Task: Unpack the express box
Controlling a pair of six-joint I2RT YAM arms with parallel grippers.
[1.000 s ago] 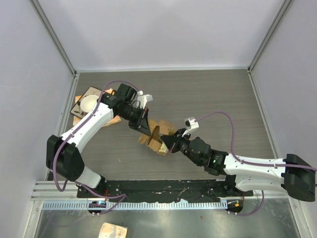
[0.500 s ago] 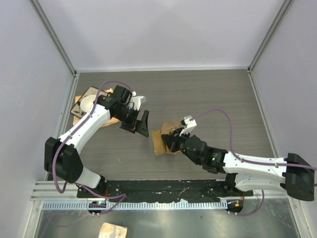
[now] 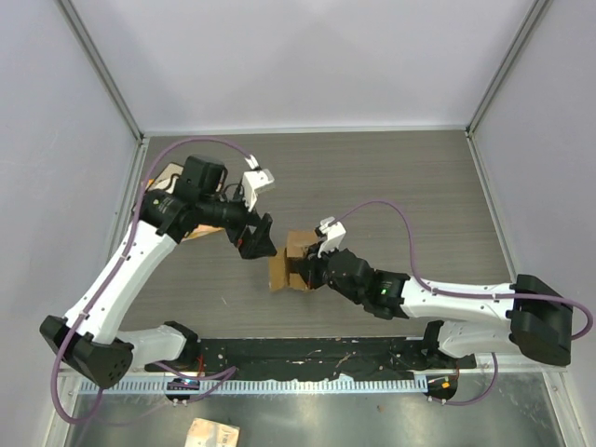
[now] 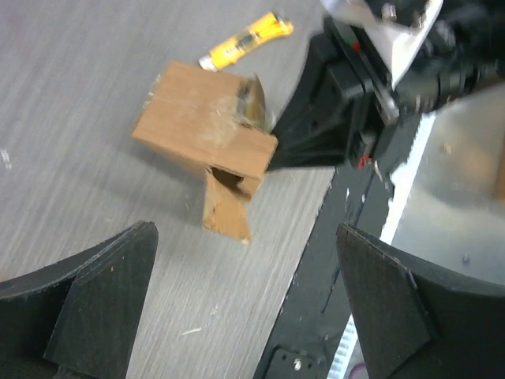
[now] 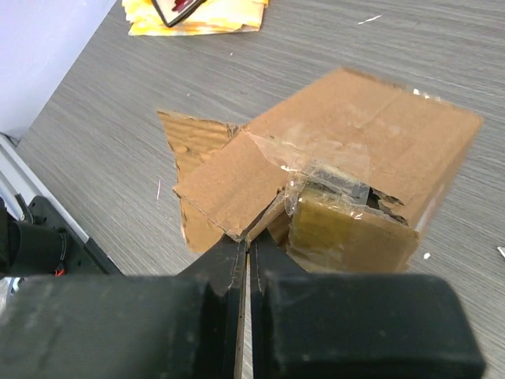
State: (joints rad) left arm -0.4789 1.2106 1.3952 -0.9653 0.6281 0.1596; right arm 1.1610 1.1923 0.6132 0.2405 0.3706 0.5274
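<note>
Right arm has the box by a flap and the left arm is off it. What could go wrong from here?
1. The right gripper pinches only a flap corner of the express box. The cardboard and tape there look torn, so the flap may rip or slip out.
2. The left gripper is open and clear of the box, so nothing steadies it. A pull may just drag or tip it toward the black base rail.

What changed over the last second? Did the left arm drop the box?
Yes. The left pincer let go of the express box, opened wide and pulled back to the left, and is now clear of it. The box shifted slightly left. Unchanged: the right pincer stays shut on a torn flap.
</note>
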